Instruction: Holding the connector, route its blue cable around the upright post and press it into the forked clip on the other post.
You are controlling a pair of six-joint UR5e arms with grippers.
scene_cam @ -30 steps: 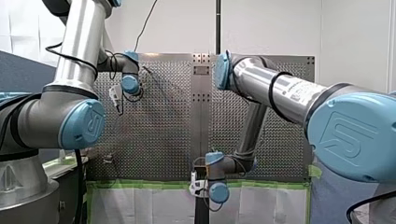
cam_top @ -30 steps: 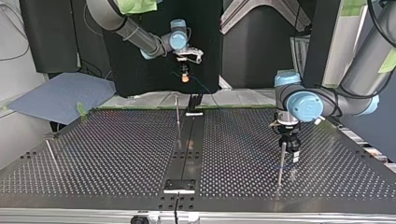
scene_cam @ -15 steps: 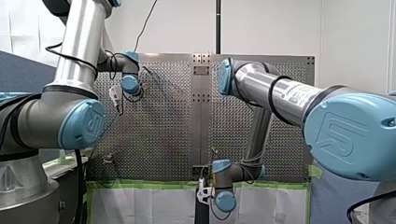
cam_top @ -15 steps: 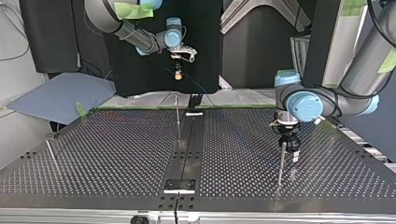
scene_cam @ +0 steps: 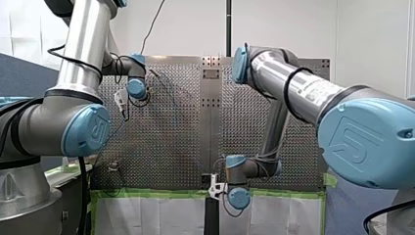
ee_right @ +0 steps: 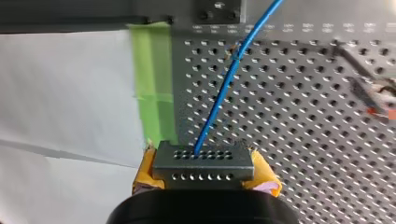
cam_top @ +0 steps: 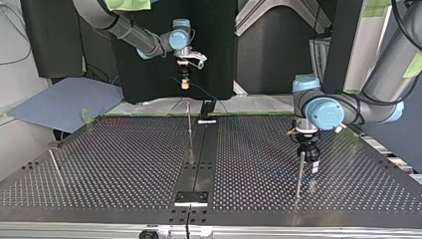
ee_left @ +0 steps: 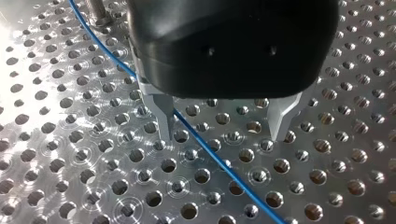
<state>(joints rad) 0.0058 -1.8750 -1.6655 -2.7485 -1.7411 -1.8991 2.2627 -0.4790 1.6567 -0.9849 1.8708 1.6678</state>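
– Right pincer, status?
– Clenched on the connector, yellow pads either side. Held low, out by the panel's bottom edge.
– Change?
– Over the last second it has slid toward the top view's left, connector with it.
– Cable?
– Blue cable leaves the connector's face and runs to the panel near the thin middle post (a faint line at this range, so the contact is unclear).
– Left pincer?
– Hasn't shifted. Released, with metal fingers spread high up at the upright panel. The cable runs between them, ungripped, close to one finger. Another post stands just beside it.
– Meaning for the task?
– Routing under way, I judge. The sideways carry likely sets the cable's angle for the wrap. No wrap or clip seating visible yet. Can't tell which post carries the fork.
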